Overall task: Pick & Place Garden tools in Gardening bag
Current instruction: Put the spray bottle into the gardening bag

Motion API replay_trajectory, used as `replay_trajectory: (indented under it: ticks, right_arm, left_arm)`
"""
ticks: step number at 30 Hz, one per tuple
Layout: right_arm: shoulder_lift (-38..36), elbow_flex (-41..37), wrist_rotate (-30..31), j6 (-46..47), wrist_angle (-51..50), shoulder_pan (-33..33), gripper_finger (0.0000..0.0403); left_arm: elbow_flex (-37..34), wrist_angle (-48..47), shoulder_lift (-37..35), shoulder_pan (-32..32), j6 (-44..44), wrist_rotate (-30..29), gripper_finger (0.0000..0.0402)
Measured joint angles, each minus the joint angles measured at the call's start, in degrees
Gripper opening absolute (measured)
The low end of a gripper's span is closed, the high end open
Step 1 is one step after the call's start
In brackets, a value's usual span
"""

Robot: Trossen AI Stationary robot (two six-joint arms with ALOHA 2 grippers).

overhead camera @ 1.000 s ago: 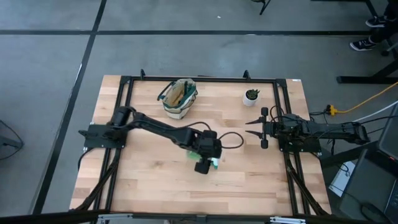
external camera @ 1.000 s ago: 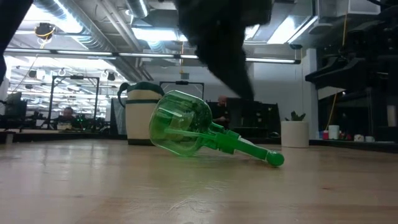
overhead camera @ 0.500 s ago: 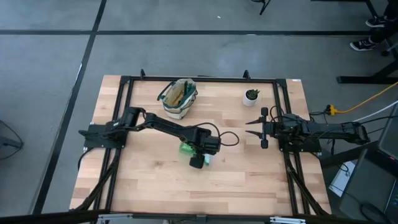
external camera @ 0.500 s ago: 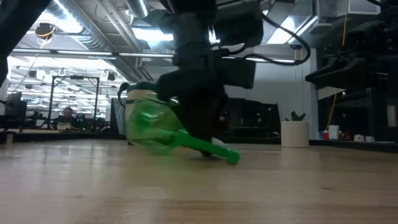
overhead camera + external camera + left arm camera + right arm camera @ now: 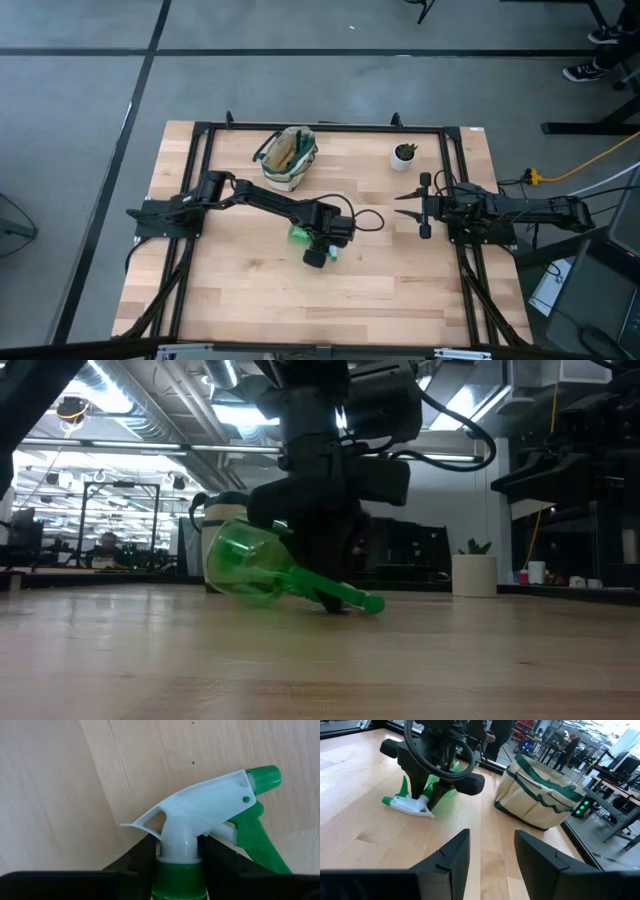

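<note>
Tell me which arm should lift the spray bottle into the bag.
Left. The left gripper already straddles the spray bottle's neck mid-table; the right gripper waits open at the table's right edge, farther from the gardening bag.

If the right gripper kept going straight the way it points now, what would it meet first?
Probably the left gripper at the spray bottle, which sit ahead of the right gripper across bare table. The bag lies off to one side. Depth is uncertain.
</note>
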Motion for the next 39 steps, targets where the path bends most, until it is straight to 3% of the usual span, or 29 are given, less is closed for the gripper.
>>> replay_trajectory:
  ticks: [12, 21, 32, 39]
  right_arm:
    - [0.00, 0.02, 0.00, 0.02, 0.00, -0.02, 0.0158]
    - [0.00, 0.02, -0.07, 0.02, 0.02, 0.00, 0.0158]
    - [0.00, 0.02, -0.07, 0.00, 0.02, 0.01, 0.0158]
    - [0.00, 0.02, -0.07, 0.00, 0.02, 0.01, 0.0158]
  left_arm:
    - [-0.07, 7.29, -1.78, 0.53, 6.00, -0.66, 0.0119]
    - [-0.07, 9.43, -10.41, 2.32, 6.44, -1.66, 0.0119]
    - [-0.07, 10.53, -21.43, 1.42, 7.94, -8.09, 0.0119]
    - [-0.07, 14.40, -28.88, 1.44, 7.35, -17.67, 0.0119]
